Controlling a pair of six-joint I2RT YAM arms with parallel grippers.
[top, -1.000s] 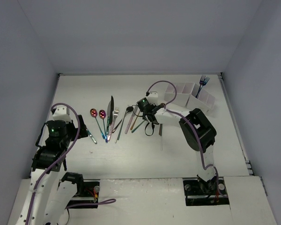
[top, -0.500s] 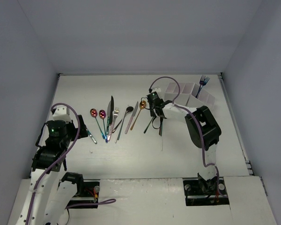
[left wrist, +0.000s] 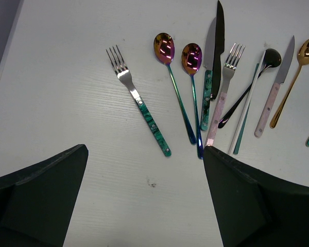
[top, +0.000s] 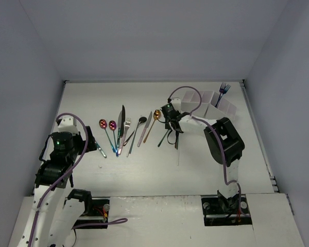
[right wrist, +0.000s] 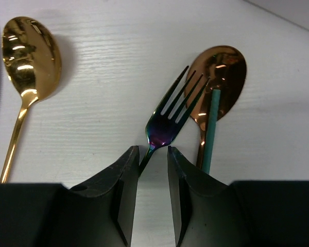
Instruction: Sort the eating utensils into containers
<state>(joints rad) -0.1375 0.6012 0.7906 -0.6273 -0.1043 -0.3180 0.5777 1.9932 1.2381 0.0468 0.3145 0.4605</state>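
The fingers of your right gripper (right wrist: 153, 162) narrowly straddle the rainbow fork (right wrist: 162, 131), grip unclear, so pinch its neck squarely before lifting off the copper spoon (right wrist: 221, 72); your left gripper (left wrist: 145, 152) hangs open.

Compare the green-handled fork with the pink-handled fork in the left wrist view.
Handles: the green-handled fork has a mottled green grip; the pink-handled fork a pale pink one. Lean: the green-handled fork's tines tip toward the picture's left, the pink-handled fork's toward its right. Company: the green-handled fork lies alone; the pink-handled fork lies packed among other utensils. Both have silver heads and lie flat on the table.
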